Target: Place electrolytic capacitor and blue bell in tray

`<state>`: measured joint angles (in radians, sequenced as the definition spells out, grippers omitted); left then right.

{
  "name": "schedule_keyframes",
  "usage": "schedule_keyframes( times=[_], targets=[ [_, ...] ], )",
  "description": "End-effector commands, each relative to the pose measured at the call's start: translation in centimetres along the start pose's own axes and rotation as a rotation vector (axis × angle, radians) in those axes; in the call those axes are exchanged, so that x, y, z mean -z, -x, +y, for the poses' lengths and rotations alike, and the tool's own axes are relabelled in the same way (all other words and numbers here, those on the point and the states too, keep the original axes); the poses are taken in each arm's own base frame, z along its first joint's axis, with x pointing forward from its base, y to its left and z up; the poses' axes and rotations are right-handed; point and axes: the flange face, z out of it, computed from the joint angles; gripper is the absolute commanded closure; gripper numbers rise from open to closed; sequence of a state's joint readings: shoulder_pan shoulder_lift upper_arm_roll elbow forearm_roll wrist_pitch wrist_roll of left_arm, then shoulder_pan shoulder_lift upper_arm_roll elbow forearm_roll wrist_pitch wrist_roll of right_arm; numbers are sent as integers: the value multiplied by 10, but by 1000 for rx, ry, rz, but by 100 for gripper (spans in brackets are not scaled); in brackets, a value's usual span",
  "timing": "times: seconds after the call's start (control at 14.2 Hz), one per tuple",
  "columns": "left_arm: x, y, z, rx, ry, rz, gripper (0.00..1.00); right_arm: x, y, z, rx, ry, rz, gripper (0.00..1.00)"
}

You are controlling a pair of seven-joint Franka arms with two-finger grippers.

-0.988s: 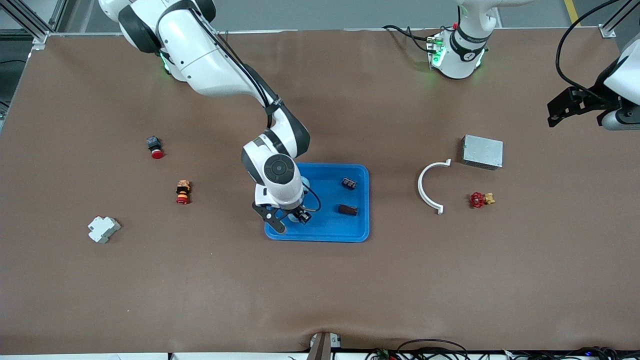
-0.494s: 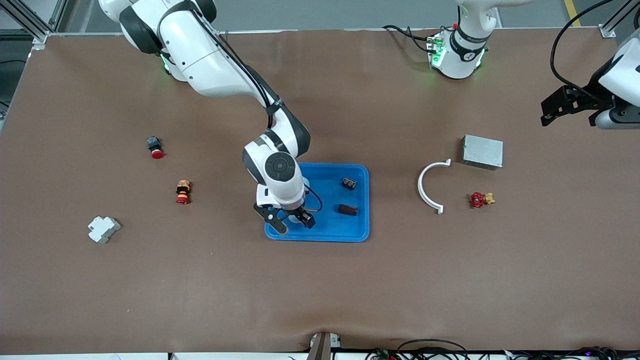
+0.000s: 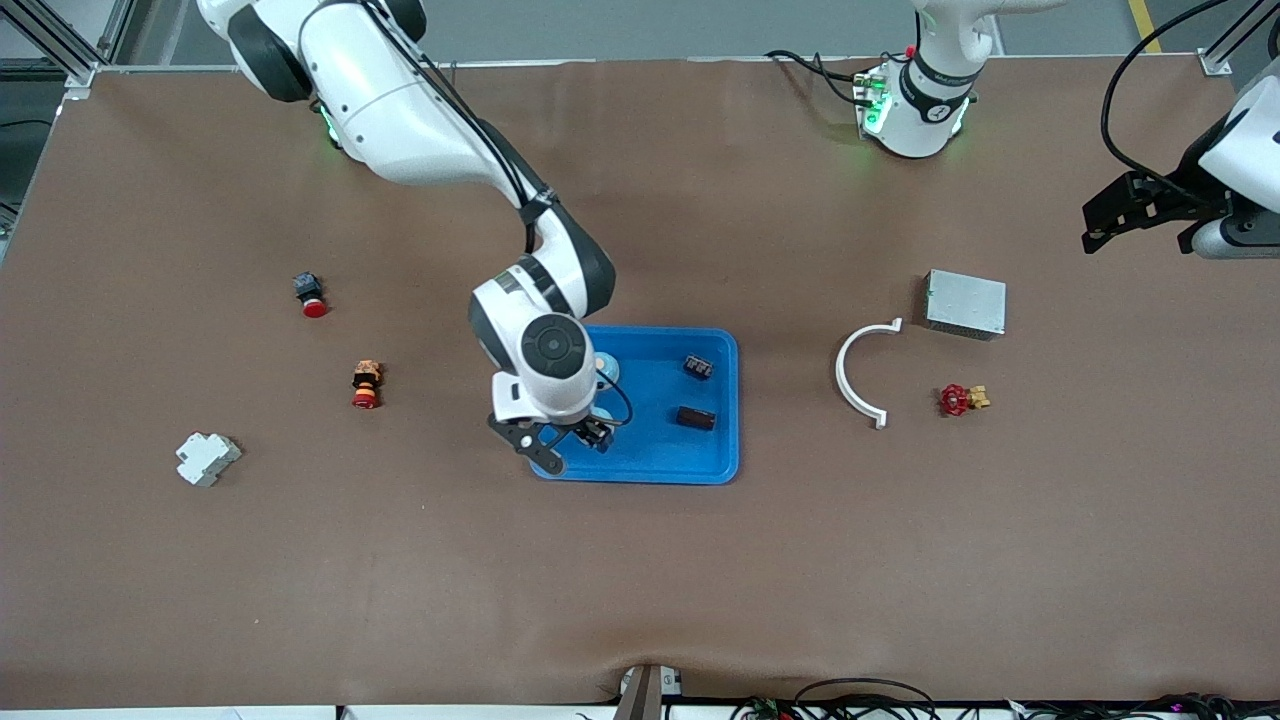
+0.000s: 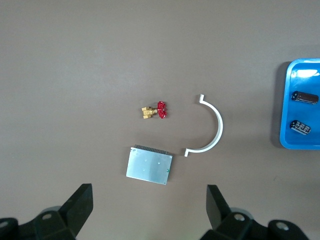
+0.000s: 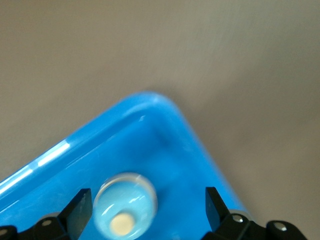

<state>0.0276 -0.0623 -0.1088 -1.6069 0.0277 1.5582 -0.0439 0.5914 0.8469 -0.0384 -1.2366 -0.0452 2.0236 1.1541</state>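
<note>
Desk [image 3: 640,580], from the right arm's end to the left arm's. Right claw [image 3: 562,446] over the tray's [image 3: 700,470] corner nearest the front camera, toward the right arm's end; fingers spread wide, holding nothing. Blue bell [image 5: 124,204] sits in the tray just beneath it, free of both fingers. Electrolytic capacitor [image 3: 696,418] lies in the tray toward the left arm's end. White curved bracket [image 3: 858,375], red valve [image 3: 960,399] and grey metal box [image 3: 965,303] follow. Left claw [image 4: 149,210] waits, open and empty, over bare desk at the left arm's end.
</note>
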Motion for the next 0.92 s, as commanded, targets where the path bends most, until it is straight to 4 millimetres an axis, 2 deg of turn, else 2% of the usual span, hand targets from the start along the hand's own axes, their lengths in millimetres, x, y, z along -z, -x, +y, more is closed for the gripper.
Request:
schedule_keyframes(
  times=[0.0,0.14,0.35,0.56,0.71,0.85],
  targets=[
    [0,0,2,-23,17,9,0,47,-73,50,99,-15,-24,0],
    [-2,-2,5,-23,16,6,0,66,-134,104,199,14,-57,0],
    [-3,-1,8,-21,17,1,0,95,-197,179,346,17,-85,0],
    [-3,-1,15,-14,18,0,0,122,-242,254,495,-10,-76,0],
    [-3,-1,17,-17,16,0,0,137,-258,301,563,-21,-72,0],
    [-2,1,20,-15,15,-6,0,155,-265,341,594,-28,-74,0]
  ],
)
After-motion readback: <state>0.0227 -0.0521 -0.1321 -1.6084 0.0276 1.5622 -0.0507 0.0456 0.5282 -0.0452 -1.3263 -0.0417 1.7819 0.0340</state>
